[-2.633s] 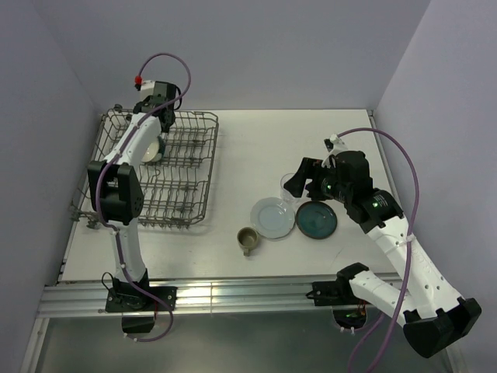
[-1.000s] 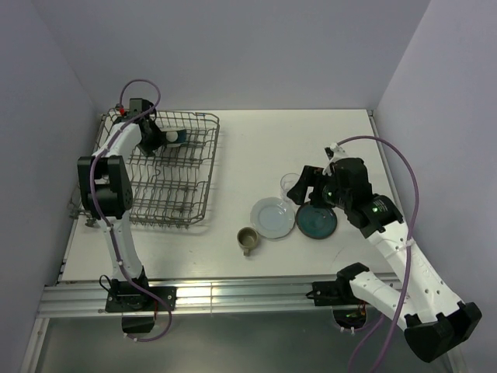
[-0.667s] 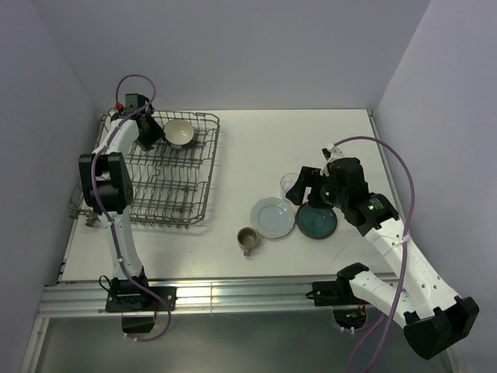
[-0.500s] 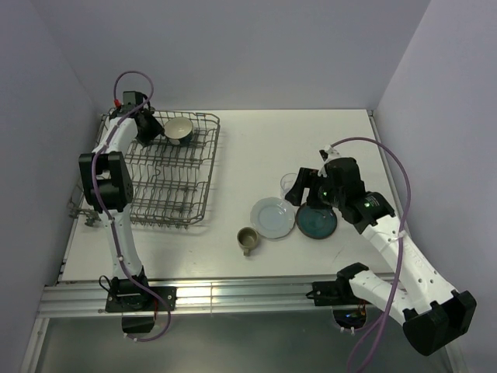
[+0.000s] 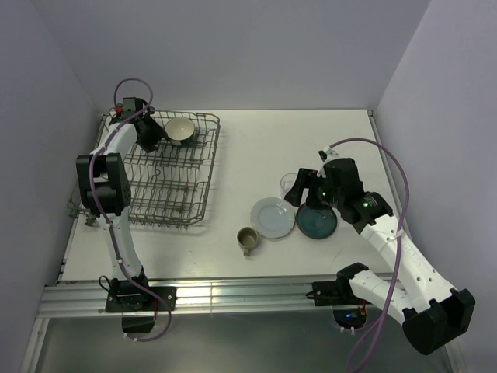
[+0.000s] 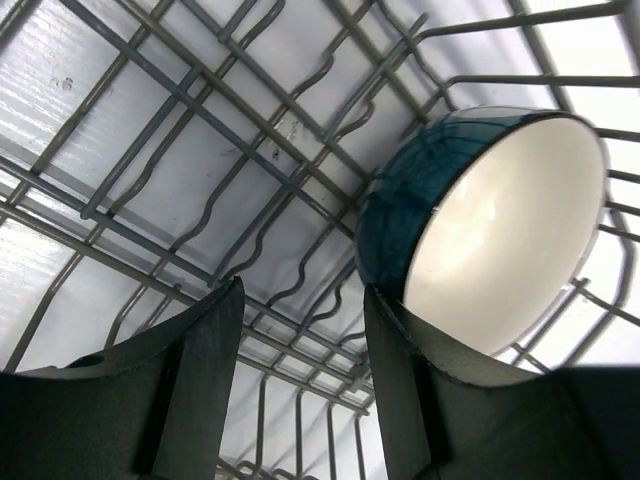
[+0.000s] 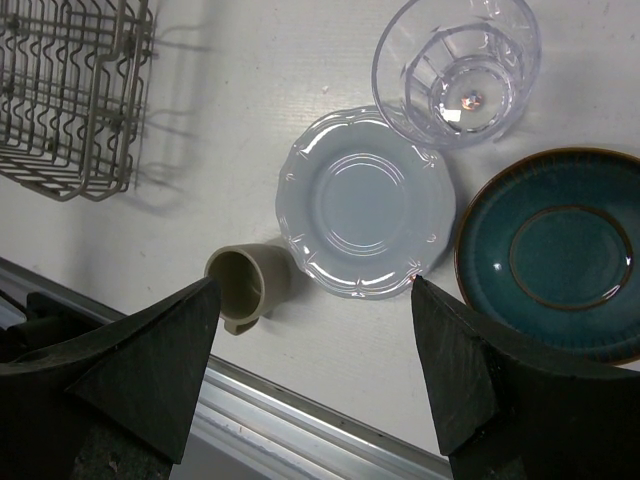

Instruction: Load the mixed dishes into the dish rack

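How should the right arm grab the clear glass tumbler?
Come from above and pinch the rim of the clear glass tumbler, one finger inside. It stands upright, mouth open; the pale blue plate and dark teal plate crowd its near side, so the far rim is probably safest.

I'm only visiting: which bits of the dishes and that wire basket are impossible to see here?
Left wrist view: bowl, lower rim behind the left gripper.
Right wrist view: dark teal plate, cut off by the right edge; dish rack, mostly outside the top-left corner.
Top view: glass tumbler, partly behind the right gripper.
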`<move>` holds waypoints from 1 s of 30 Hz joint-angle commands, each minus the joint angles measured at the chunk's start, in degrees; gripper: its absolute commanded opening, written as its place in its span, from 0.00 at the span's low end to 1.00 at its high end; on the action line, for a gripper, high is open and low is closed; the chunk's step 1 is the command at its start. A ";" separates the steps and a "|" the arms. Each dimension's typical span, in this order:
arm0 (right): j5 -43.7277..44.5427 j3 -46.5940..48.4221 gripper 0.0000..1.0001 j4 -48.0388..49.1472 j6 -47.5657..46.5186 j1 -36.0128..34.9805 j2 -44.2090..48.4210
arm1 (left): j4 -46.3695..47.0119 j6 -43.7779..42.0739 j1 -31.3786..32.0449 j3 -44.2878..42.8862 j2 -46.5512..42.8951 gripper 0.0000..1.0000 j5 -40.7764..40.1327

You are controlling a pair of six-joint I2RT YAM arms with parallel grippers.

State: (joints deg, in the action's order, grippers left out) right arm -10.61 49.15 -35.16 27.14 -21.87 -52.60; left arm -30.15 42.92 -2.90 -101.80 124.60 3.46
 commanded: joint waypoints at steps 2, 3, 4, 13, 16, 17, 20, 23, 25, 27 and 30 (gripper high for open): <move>0.50 0.07 0.84 1.85 -0.59 0.33 1.18 | 3.34 2.52 -0.62 0.98 -7.07 0.57 -0.12; 0.59 0.07 0.84 1.85 -0.59 0.33 1.10 | 4.30 2.96 -0.62 1.68 -7.61 0.57 -0.21; 0.50 0.16 0.84 1.85 -0.59 0.33 1.09 | 5.09 3.22 -0.79 2.30 -8.14 0.57 -0.04; 0.50 0.25 0.84 2.02 -0.15 0.33 0.92 | 5.63 3.23 -0.80 -1.21 -3.40 0.56 4.09; 0.85 0.51 0.84 1.85 -0.15 0.33 0.92 | 5.81 3.23 -0.71 -2.35 -1.64 0.55 4.62; 0.86 0.60 0.84 1.85 -0.15 0.33 0.83 | 5.98 3.31 -0.71 -2.96 -0.59 0.55 4.80; 1.03 0.78 0.84 1.85 -0.07 0.33 0.57 | 6.24 3.05 -0.71 -4.19 0.82 0.53 5.15; 1.12 0.86 0.84 1.85 -0.07 0.33 0.22 | 5.81 2.70 -0.62 -5.51 2.23 0.50 4.19; 1.03 0.86 0.84 1.93 0.02 0.33 0.13 | 5.37 2.44 -0.62 -5.95 3.10 0.49 3.92; 1.12 0.78 0.84 2.11 0.02 0.33 0.04 | 5.54 2.17 -0.36 -6.39 3.55 0.45 3.66; 1.12 0.78 0.84 2.20 0.11 0.33 -0.31 | 5.28 1.91 0.43 -7.62 4.34 0.41 3.04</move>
State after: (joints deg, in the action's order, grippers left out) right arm -10.22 49.12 -35.11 27.35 -21.87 -52.71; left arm -25.82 45.71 -3.40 -106.04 128.81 7.16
